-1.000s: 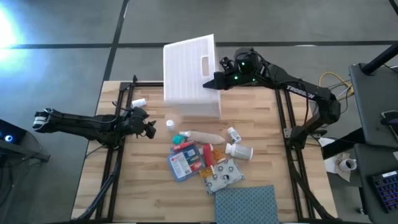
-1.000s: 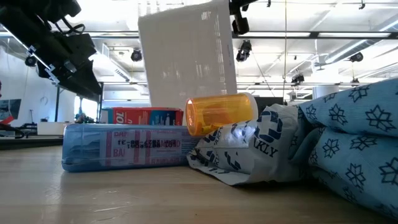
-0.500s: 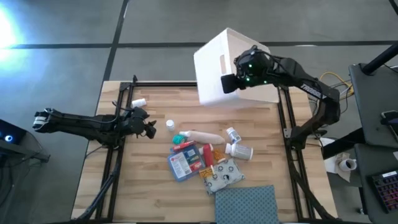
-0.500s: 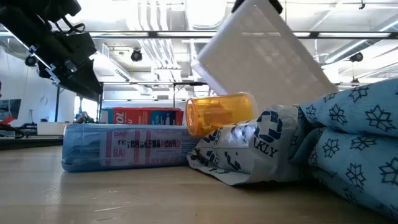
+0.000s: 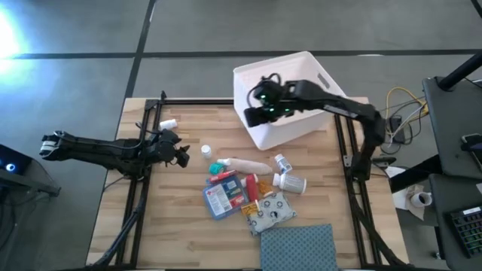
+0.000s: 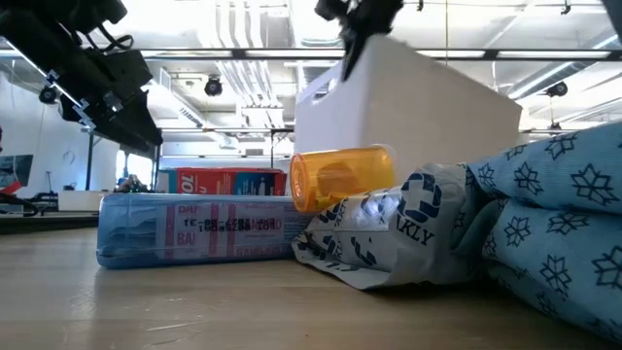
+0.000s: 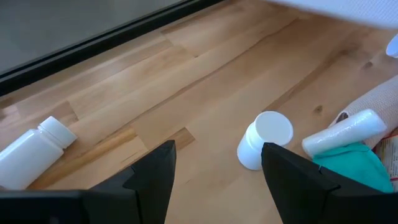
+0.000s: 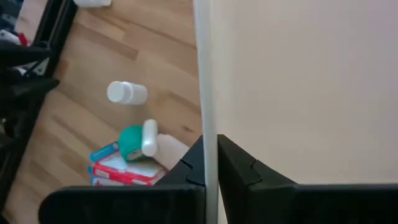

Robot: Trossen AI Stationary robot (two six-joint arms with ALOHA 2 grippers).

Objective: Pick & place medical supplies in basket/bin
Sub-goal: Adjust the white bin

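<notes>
— Bin's (image 5: 305, 71) swung round: a second ago it was tipped on edge, now its mouth faces up at the tabletop's (image 5: 181, 218) far right.
— Right end effector (image 5: 258, 111) grasping its wall; left end effector (image 5: 179, 156) released. Supplies (image 5: 248, 188) lie unpicked mid-tabletop.

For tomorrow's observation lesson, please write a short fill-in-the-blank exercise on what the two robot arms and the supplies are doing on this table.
1. The right tool is shut on the rim of the white ____.
2. The bin holds ____ supplies so far.
3. The left tool hovers with its fingers ____.
4. At the table's near edge lies a blue-grey dotted ____.

Missing words: bin; no; open; cloth
</notes>
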